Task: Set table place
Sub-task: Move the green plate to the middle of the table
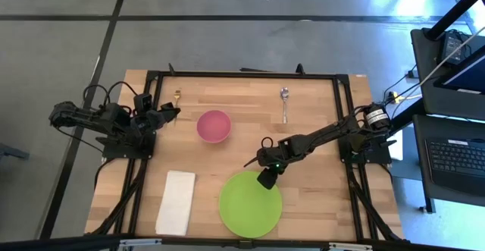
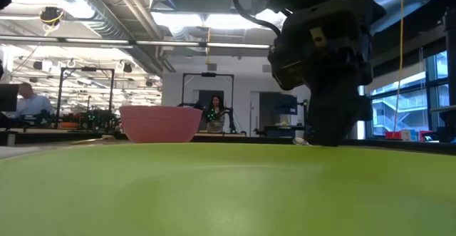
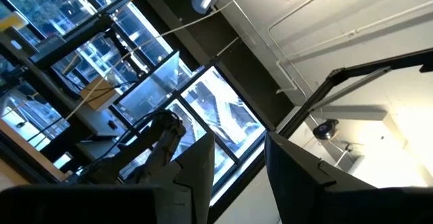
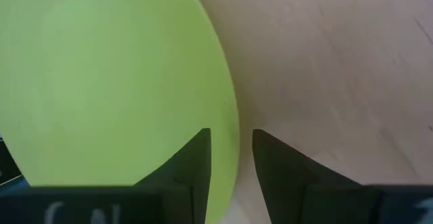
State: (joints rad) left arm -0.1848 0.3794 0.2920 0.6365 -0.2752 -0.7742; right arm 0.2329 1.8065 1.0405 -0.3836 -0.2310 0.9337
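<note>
While the left claw (image 1: 173, 113) waits parted by the table (image 1: 318, 107) edge, the right claw (image 1: 267, 180) straddles the green plate (image 1: 246, 209) rim, parted.

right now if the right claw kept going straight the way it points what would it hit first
Most likely the rim of the green plate. The right claw points down with its fingers slightly apart, straddling the plate's edge, bare table on the other side. How high it sits above the rim is unclear.

Green plate (image 2: 214, 193) cut off by low view's bottom and sides. Spoon (image 1: 284, 103) and gold-tipped utensil (image 1: 176, 97) too small for detail. Right gripper (image 4: 231, 163) possibly straddling plate rim; contact unclear.
</note>
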